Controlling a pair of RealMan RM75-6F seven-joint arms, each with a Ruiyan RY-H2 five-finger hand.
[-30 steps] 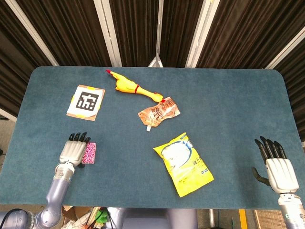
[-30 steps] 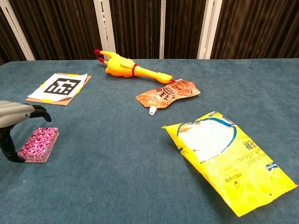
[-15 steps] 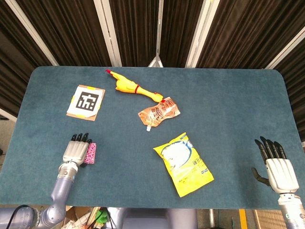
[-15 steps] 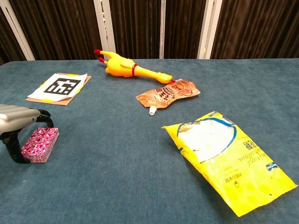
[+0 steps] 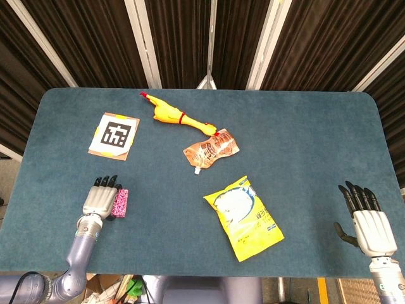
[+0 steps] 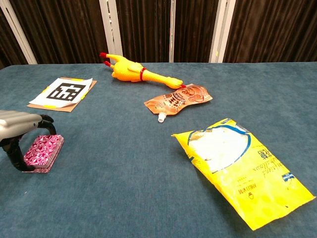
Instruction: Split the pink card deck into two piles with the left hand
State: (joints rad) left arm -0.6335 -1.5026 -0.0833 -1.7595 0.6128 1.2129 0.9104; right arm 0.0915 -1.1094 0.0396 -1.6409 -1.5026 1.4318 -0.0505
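Pink card deck (image 6: 43, 151) sits pinched by the left robot hand (image 6: 19, 130), thumb visible only from the chest.

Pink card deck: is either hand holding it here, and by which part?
The left hand grips the pink patterned card deck across its near and far ends, on the table. The right hand holds nothing.

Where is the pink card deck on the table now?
In both views the pink card deck lies near the table's front-left edge, under the left hand, below the marker sheet.
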